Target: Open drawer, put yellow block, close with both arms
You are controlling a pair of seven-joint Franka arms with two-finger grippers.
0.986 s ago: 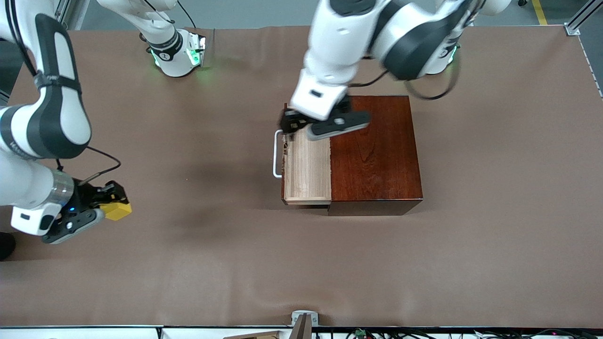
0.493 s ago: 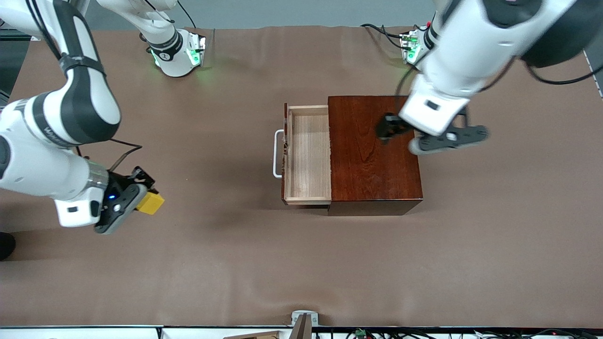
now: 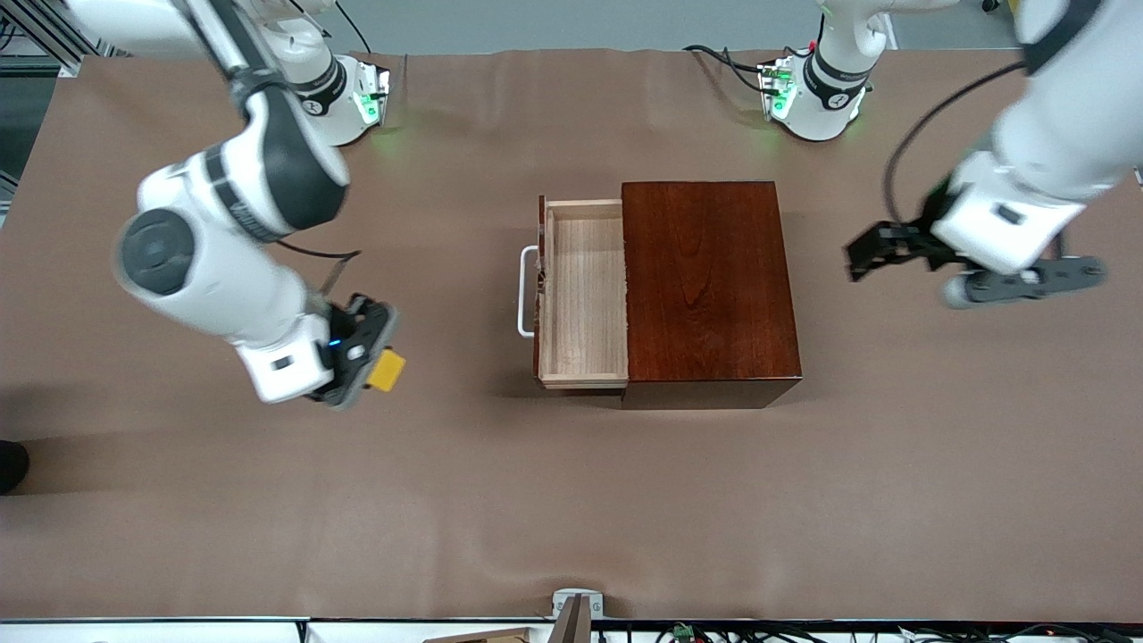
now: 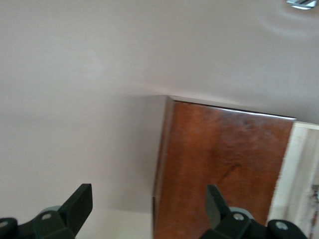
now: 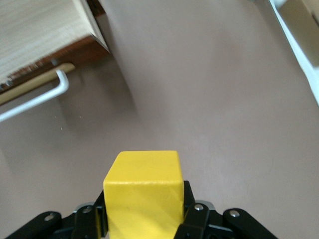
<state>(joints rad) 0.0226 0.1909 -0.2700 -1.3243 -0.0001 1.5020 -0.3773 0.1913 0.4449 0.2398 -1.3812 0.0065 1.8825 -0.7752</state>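
Yellow marks the step in hand: the yellow block (image 3: 387,370) sits clamped between the closed fingers of the right gripper (image 3: 368,353), up in the air over bare table toward the right arm's end, with the drawer's white handle (image 3: 525,292) showing ahead of it in the right wrist view. The drawer (image 3: 585,290) stands pulled out of the wooden box (image 3: 710,290), its pale tray empty, so opening looks done and carrying is under way. The next move calls for bringing the block over the tray, lowering it and letting go. Over the table toward the left arm's end, the left gripper (image 3: 880,250) hangs with its fingers spread wide and holds nothing
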